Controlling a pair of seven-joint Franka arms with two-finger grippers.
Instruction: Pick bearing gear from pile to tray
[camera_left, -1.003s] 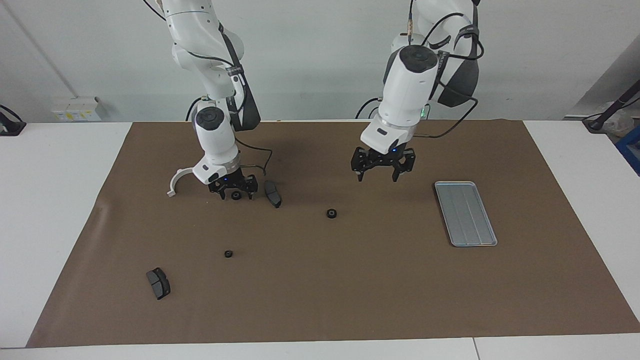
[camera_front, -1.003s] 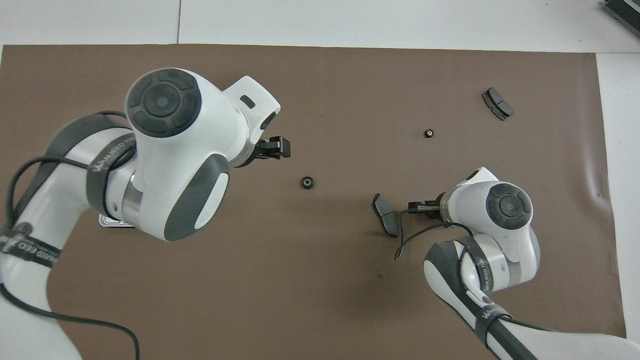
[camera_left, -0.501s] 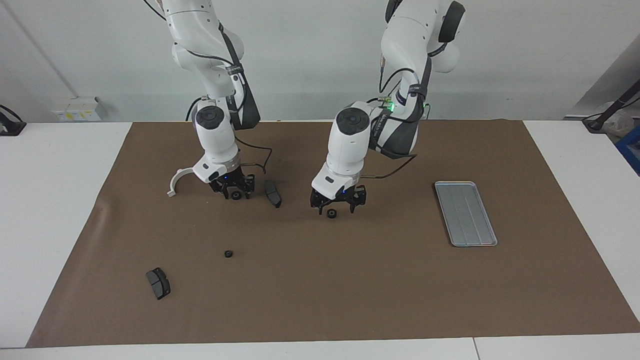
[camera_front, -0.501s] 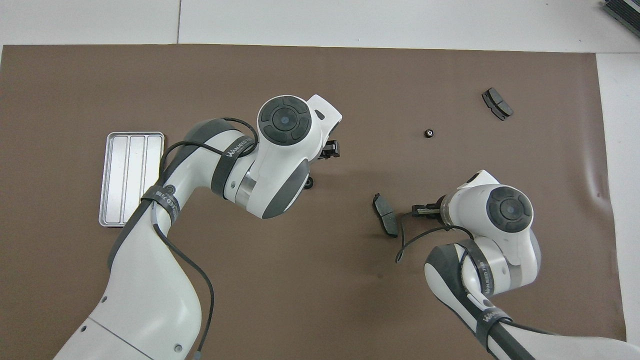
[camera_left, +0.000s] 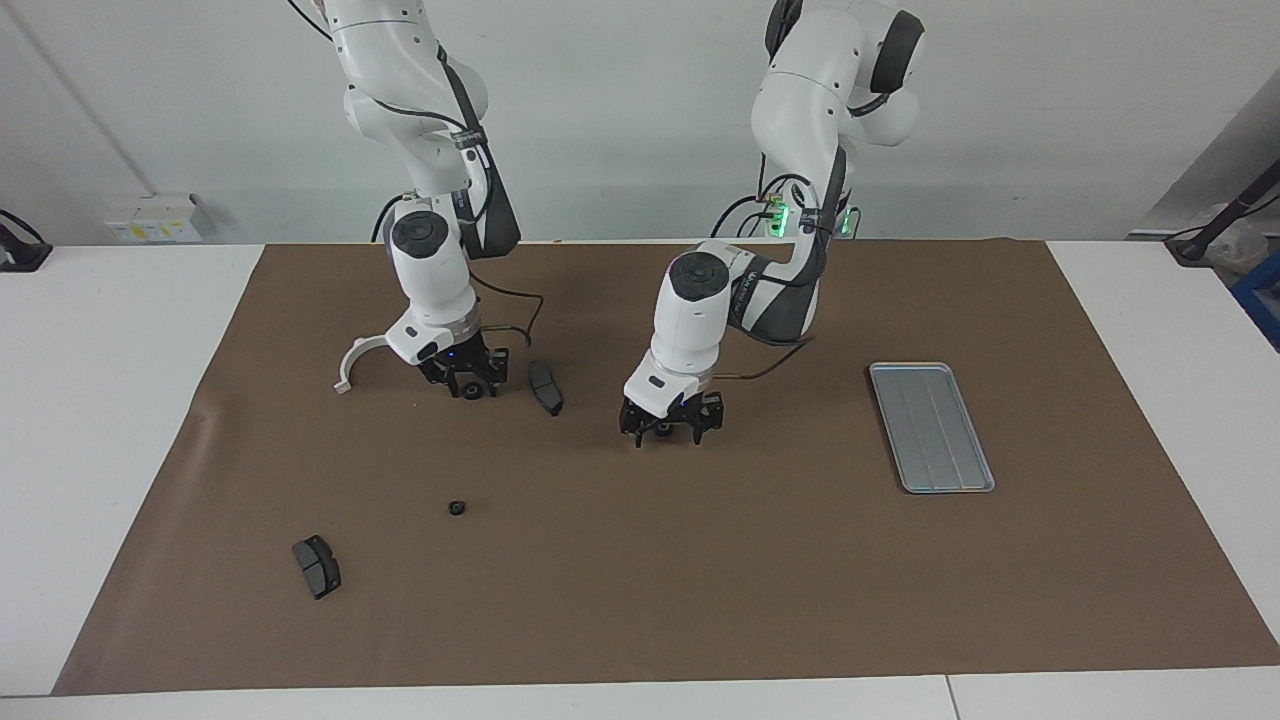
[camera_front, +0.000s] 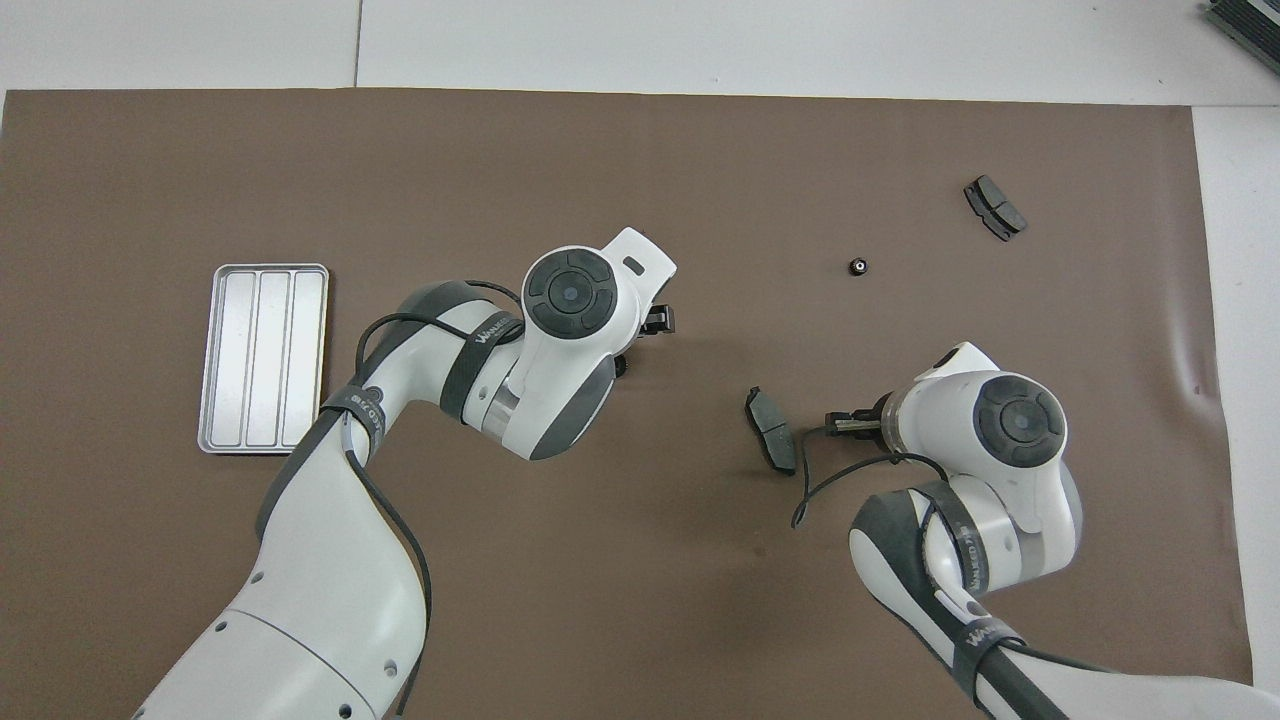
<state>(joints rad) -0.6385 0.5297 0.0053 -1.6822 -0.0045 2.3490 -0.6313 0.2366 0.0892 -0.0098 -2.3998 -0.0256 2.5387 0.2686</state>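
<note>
Since the earlier frame, left gripper (camera_left: 661, 432), wide, dropped astride ring (camera_left: 662, 431) at centre; right gripper (camera_left: 469, 386) is closing around another ring (camera_left: 470, 389). Next: close, lift toward tray (camera_left: 931, 427).

Right hand (camera_left: 468, 385) closing around black ring (camera_left: 470, 390); left hand (camera_left: 667, 428) spread, straddling another ring.

A brown mat (camera_left: 700, 580) is covering the white table (camera_left: 110, 400), carrying the tray (camera_left: 930, 427), pads, rings, seemingly a white bracket (camera_left: 352, 362).
</note>
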